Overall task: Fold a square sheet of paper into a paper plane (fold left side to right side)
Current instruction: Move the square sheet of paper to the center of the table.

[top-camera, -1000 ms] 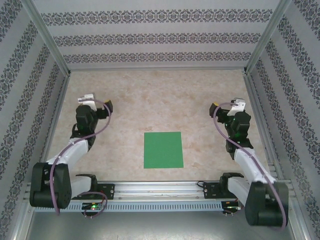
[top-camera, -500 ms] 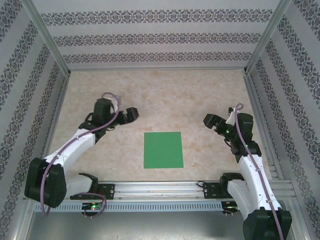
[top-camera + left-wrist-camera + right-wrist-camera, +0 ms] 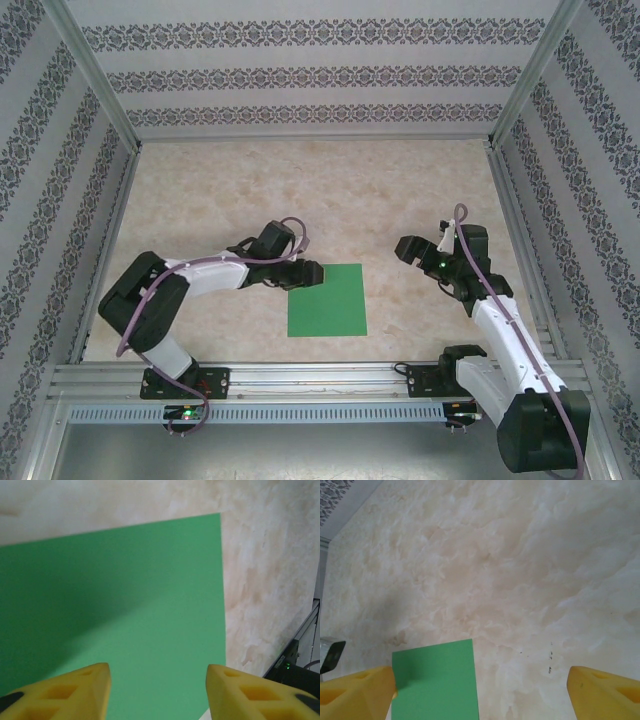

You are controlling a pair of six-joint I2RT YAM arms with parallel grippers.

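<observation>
The left pincer (image 3: 157, 680), jaws apart, hangs over the far-left corner of the green sheet (image 3: 326, 300) lying flat and unfolded on the tabletop (image 3: 330, 190), with the right pincer (image 3: 408, 250) wide apart nearby, so no fold is made yet.

The square sheet of paper (image 3: 330, 305) lies on the table (image 3: 330, 190), left claw (image 3: 313, 272) at its far-left corner.

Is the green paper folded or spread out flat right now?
Spread flat. The square sheet of paper lies as one full square on the table, with no crease or doubled layer visible.
</observation>
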